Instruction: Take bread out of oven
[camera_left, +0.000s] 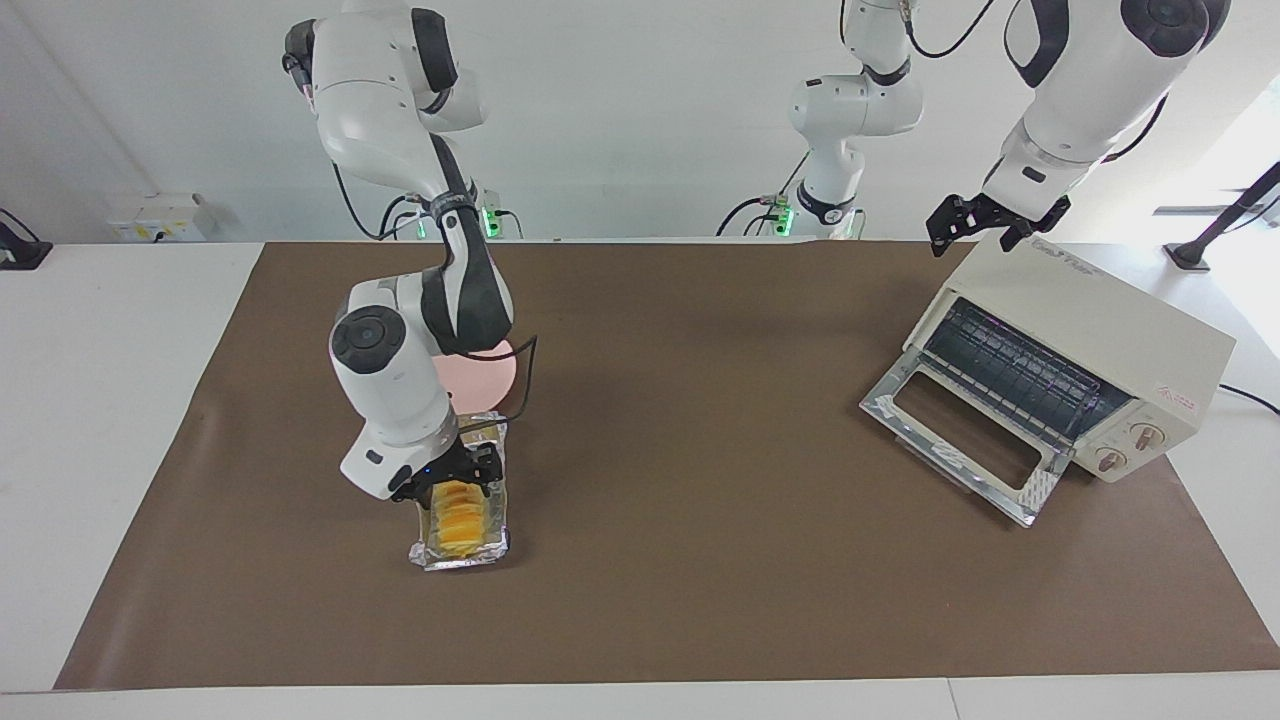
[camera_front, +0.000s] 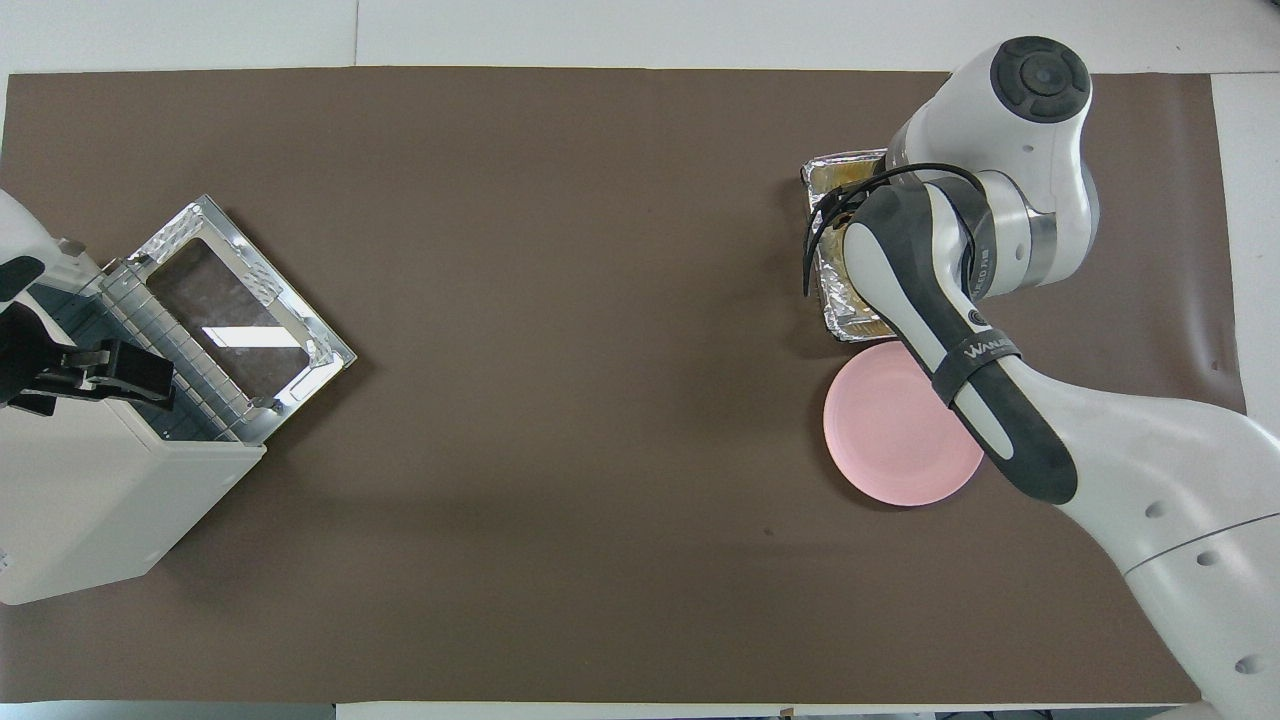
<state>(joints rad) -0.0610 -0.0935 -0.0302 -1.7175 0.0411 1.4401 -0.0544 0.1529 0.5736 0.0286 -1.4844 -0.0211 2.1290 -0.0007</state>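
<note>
Brown mat (camera_left: 700, 560) covers white table (camera_left: 110, 400); pale wall.

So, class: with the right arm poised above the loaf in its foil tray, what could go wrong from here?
1. The right end effector sits low over the bread; closing could crush its slices.
2. The light foil tray might lift or slide along with it.
3. The pink plate lies partly under the arm, so a swing could knock it.

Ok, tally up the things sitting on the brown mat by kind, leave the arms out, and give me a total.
Oven: 1
Foil tray: 1
Bread: 1, lying in the foil tray
Pink plate: 1
Total: 4
</note>
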